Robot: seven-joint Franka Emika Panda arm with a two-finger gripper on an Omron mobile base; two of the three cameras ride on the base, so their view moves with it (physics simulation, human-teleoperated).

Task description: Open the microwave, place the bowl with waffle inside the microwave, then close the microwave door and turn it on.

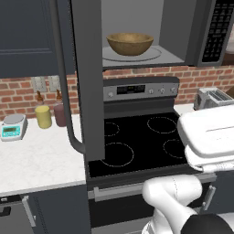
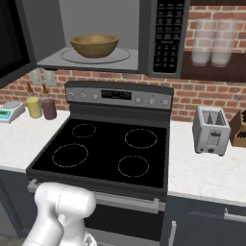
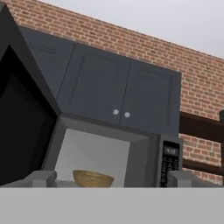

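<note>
The microwave hangs above the stove with its cavity exposed. The microwave door is swung wide open to the left, and its long bar handle faces the counter. The brown wooden bowl sits upright on the glass turntable inside. Its rim hides the waffle. My gripper is open and empty. It is below and in front of the cavity, clear of the bowl, looking up at it.
A black cooktop lies under the microwave. Left counter: a yellow canister, a maroon canister and a scale. Right counter: a silver toaster and a knife block. Cups stand on a shelf.
</note>
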